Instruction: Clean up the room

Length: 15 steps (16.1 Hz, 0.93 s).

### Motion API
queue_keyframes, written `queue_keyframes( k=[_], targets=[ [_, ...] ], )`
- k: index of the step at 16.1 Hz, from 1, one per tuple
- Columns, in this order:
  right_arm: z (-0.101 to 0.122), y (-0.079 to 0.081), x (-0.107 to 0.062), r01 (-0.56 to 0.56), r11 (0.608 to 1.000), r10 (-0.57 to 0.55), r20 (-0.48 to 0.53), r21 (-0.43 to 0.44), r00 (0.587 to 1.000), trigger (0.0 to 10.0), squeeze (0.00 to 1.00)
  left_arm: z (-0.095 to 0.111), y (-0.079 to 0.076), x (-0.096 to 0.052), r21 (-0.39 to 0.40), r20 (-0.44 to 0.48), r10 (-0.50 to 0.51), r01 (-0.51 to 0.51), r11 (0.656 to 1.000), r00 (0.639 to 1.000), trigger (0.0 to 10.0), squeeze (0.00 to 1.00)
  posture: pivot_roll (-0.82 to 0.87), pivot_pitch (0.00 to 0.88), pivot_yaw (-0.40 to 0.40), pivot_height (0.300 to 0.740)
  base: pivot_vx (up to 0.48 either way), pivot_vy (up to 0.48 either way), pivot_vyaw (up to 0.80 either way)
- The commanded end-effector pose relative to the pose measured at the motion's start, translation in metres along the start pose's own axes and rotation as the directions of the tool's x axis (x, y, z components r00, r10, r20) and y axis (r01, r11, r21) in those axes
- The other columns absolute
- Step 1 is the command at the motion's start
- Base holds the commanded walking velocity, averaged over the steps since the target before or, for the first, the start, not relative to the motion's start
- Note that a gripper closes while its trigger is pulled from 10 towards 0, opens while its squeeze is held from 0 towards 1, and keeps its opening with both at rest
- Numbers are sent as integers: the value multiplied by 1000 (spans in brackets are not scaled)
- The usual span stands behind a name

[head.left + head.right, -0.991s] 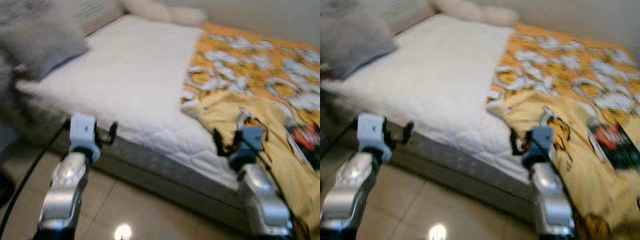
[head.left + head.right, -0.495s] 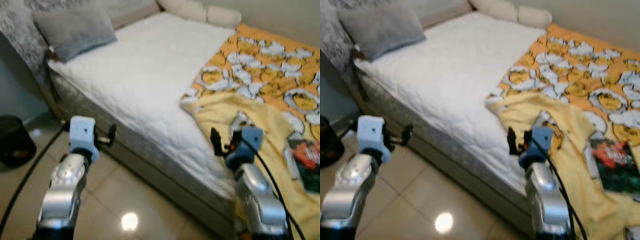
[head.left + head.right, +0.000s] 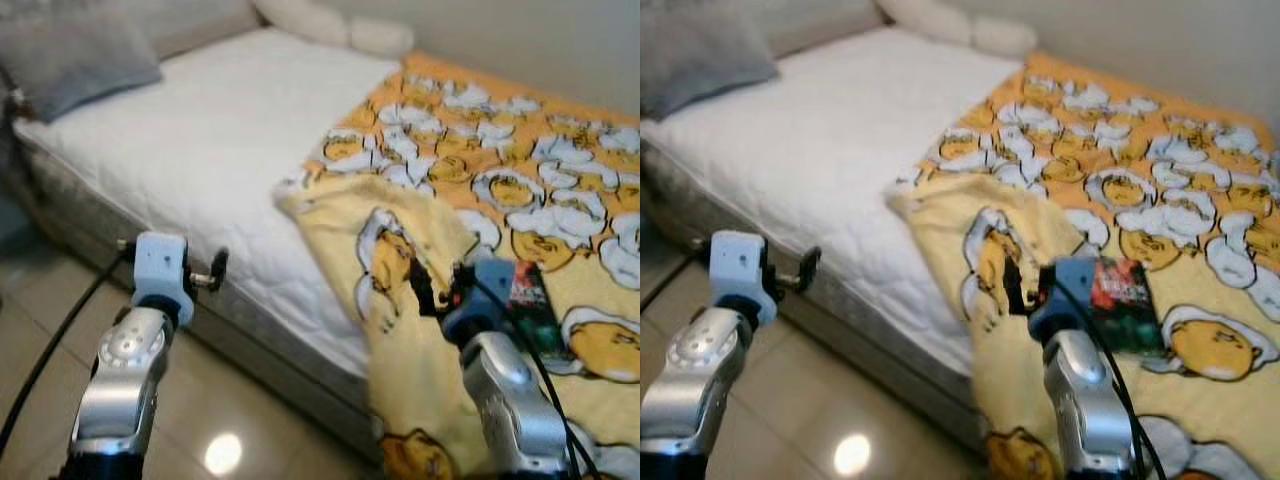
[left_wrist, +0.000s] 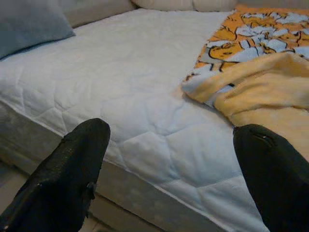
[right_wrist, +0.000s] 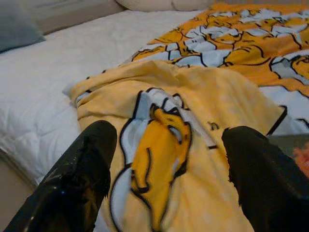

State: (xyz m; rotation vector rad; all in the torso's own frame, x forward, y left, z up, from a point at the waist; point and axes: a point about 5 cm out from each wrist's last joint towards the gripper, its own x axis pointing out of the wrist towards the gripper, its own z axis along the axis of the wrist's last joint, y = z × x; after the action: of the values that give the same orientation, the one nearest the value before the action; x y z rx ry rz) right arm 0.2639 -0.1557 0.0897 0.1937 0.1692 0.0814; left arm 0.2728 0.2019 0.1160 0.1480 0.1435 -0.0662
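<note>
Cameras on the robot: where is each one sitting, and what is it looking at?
Left and right eye views: on the head, looking down at the white quilted mattress and yellow cartoon-print blanket; both silver arms show.
Left wrist view: on the left arm, facing the mattress edge, between the open left gripper fingers.
Right wrist view: on the right arm, facing the blanket's folded corner, between the open right gripper fingers.
Shared: all show the mattress and blanket.
</note>
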Motion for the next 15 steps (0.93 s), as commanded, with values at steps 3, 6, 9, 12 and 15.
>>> queue_keyframes(
  k=[3,6,9,12,15],
  targets=[
    [1,-7,-1,26,1000,-26,1,-4,1000,10000,0,-1,-7,0,3,2,-25,25,1000,1000,10000,855,-13,0,-26,740,0,-480,206],
    [1,-4,-1,-14,1000,14,-2,-19,1000,10000,0,-2,-7,0,9,1,-33,33,999,999,10000,855,-14,0,-26,740,0,-480,533],
    [-2,3,-4,-76,996,76,-9,45,997,10000,0,-3,-8,-2,-7,7,-50,50,999,999,10000,847,-11,0,-27,740,0,-294,267],
    [-5,4,-6,-94,993,96,-28,65,995,10000,0,-3,-16,-6,24,18,-144,143,989,989,10000,831,-10,0,-28,740,0,0,0],
    [-4,2,-7,-95,992,97,-28,77,995,10000,0,-2,-20,-8,9,28,-175,175,984,984,10000,843,-10,0,-28,740,0,0,0]
  ],
)
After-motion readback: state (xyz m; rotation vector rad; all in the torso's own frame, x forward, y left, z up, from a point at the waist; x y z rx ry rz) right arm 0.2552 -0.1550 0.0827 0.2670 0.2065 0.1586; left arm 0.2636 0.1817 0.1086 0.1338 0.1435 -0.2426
